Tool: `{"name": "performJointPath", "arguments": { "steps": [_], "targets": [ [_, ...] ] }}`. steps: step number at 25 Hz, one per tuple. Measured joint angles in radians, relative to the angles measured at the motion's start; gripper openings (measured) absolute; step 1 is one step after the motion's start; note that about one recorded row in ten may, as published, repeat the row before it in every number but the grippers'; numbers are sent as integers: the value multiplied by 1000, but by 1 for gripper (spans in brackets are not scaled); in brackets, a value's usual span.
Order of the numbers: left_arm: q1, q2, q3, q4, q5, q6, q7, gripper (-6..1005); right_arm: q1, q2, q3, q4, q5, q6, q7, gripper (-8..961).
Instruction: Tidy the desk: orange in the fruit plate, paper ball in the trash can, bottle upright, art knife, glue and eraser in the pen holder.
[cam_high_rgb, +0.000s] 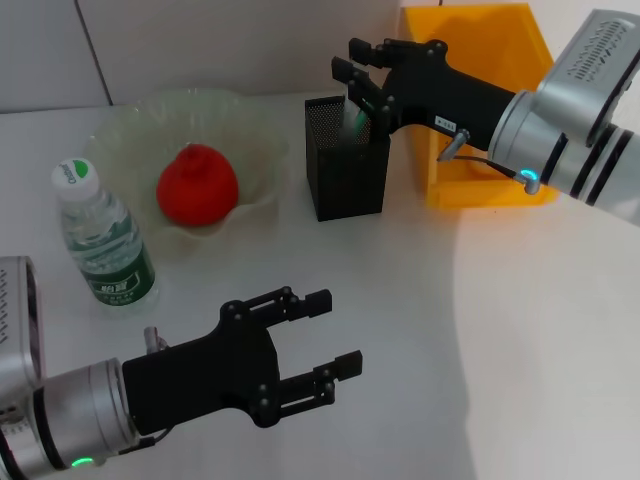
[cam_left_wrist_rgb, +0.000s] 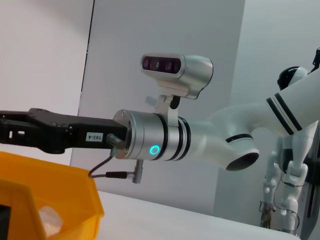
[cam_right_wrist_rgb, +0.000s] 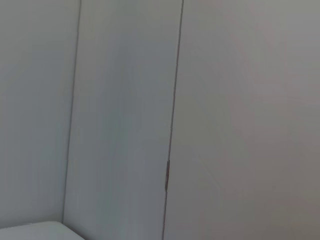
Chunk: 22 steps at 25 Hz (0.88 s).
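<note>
The orange (cam_high_rgb: 197, 185) lies in the clear fruit plate (cam_high_rgb: 255, 135) at the back left. In front of the plate, the bottle (cam_high_rgb: 105, 245) stands upright. My right gripper (cam_high_rgb: 345, 58) hovers over the black mesh pen holder (cam_high_rgb: 347, 185), fingers apart. A green-and-white thing (cam_high_rgb: 356, 120) shows at the holder's mouth just under it; I cannot tell which item it is. The yellow trash can (cam_high_rgb: 490, 190) stands right of the holder, and a pale crumpled lump, likely the paper ball (cam_left_wrist_rgb: 49, 220), lies inside. My left gripper (cam_high_rgb: 332, 335) is open near the front edge, holding nothing.
The right arm (cam_left_wrist_rgb: 165, 137) stretches over the trash can (cam_left_wrist_rgb: 55, 195) toward the holder. A wall runs close behind the plate and the can. The right wrist view shows wall panels and a white table corner.
</note>
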Motion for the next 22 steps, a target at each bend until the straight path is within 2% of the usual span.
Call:
{"name": "performJointPath", "arguments": {
  "steps": [1,4,7,10,13,14,16,19,20,21,22],
  "targets": [
    [-1,1,0,1,0,1,0,697,-9,-1,0,-4,1,-12,9,178],
    [-4,4,0,4,0,6,0,697,-42,-5,-11,-49,0,-71,76,317],
    [-5,8,-1,6,0,8,0,697,-87,-5,-74,-140,-2,-97,187,442],
    [-6,21,-1,9,1,9,-25,701,-156,-8,-161,-264,-3,-138,324,541],
    [-9,33,-1,9,1,10,-50,709,-236,-19,-206,-371,-15,-241,415,628],
    [-11,48,-1,9,1,10,-65,712,-263,-24,-208,-405,-27,-286,438,649],
    [-11,55,-1,9,4,11,-74,743,-314,-38,-204,-459,-56,-366,485,691],
    [-11,55,-1,9,4,11,-74,790,-371,-74,-202,-491,-87,-475,541,753],
    [-12,65,-1,10,14,11,-84,806,-387,-88,-202,-489,-98,-509,548,774],
    [-12,65,-1,10,14,11,-84,806,-399,-99,-201,-486,-113,-533,549,795],
    [-12,74,-54,11,86,15,-115,805,-409,-108,-200,-482,-130,-553,549,816]
  ]
}}
